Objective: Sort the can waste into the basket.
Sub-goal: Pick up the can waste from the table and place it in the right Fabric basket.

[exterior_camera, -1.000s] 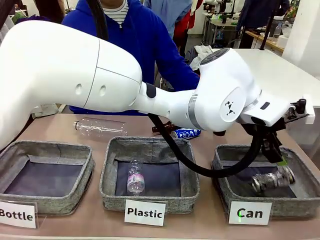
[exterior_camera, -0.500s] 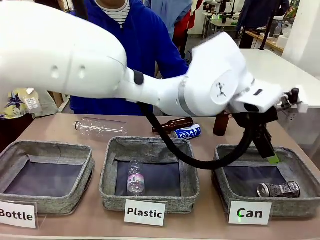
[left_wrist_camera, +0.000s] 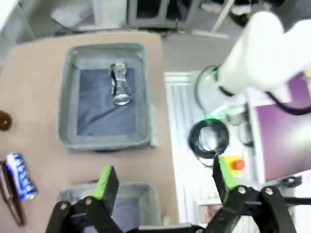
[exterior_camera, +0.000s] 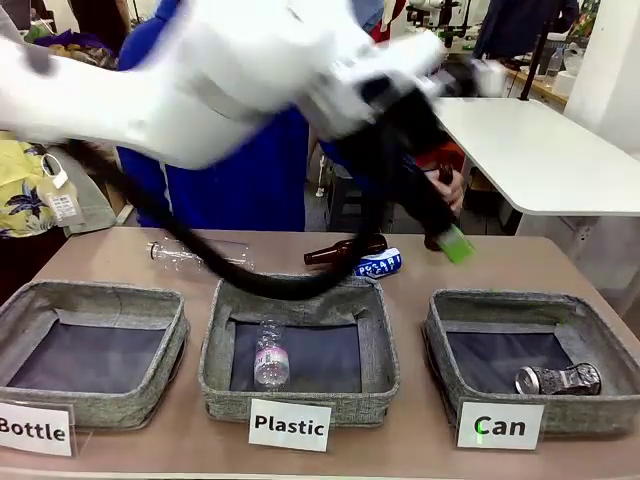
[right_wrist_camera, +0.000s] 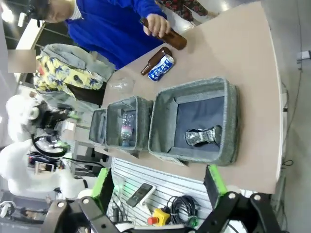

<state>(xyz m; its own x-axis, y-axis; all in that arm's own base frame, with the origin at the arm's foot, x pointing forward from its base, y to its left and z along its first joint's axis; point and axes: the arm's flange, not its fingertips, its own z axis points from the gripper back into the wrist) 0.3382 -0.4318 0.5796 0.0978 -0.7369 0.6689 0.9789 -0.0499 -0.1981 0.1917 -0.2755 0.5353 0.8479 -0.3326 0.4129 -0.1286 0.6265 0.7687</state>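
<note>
Inside the grey fabric basket (exterior_camera: pixel 590 415) lies a seemingly dented can (exterior_camera: pixel 557 379).

left arm (exterior_camera: pixel 230 80) motion-blurred, its fingers (exterior_camera: pixel 455 243) smeared, lying brown bottle (exterior_camera: pixel 350 247) partly behind the cable (exterior_camera: pixel 260 287), blue can (exterior_camera: pixel 378 264) lettering readable

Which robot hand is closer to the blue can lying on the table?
Left. The left gripper hangs above the table, up beside the blue can. The right gripper sits back past the table's near edge, much farther off.

Left pincer (left_wrist_camera: pixel 163 173), right pincer (right_wrist_camera: pixel 158 178): jaws wide.
</note>
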